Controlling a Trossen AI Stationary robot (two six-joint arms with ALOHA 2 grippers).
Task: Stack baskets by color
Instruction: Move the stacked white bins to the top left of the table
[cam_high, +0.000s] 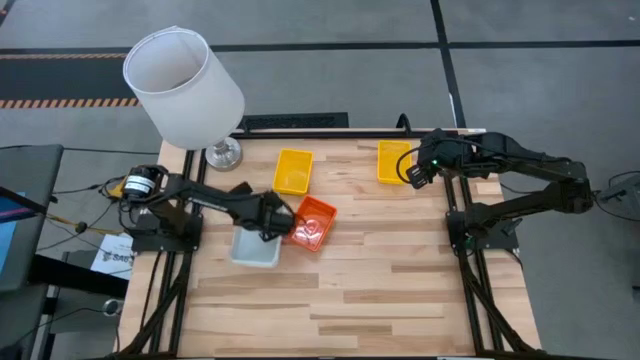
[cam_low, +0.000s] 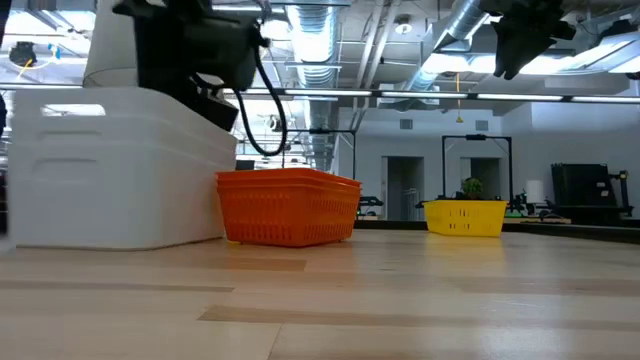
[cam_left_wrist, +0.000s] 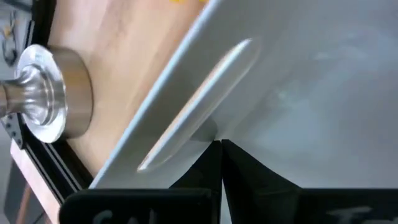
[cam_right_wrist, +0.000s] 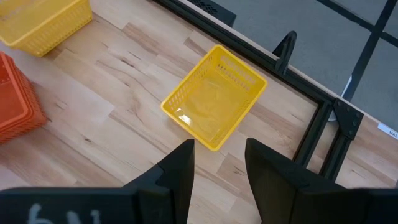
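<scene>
A white basket (cam_high: 255, 247) rests on the table's left half; in the low view it shows as a tall white stack (cam_low: 120, 165). Right beside it stands an orange stack (cam_high: 312, 222), (cam_low: 288, 205). One yellow basket (cam_high: 293, 170) sits at the far middle, and another (cam_high: 393, 161), (cam_right_wrist: 214, 96) at the far right. My left gripper (cam_high: 272, 218) is shut over the white basket's far right corner, next to the orange stack. In its wrist view the shut fingers (cam_left_wrist: 221, 149) stand before the white wall and its handle slot (cam_left_wrist: 199, 106). My right gripper (cam_right_wrist: 217, 158) hangs open, high above the far-right yellow basket. My left gripper's shut tips slant down over the white basket (cam_left_wrist: 298, 93), close by its rim with the handle slot. I cannot tell whether they touch it. The basket stands flat on the table.
A table lamp with a big white shade (cam_high: 185, 85) and a metal foot (cam_high: 223, 153), (cam_left_wrist: 40, 93) stands at the far left corner. The near half of the wooden table (cam_high: 350, 300) holds nothing. A black frame rail (cam_right_wrist: 261, 53) runs along the far edge.
</scene>
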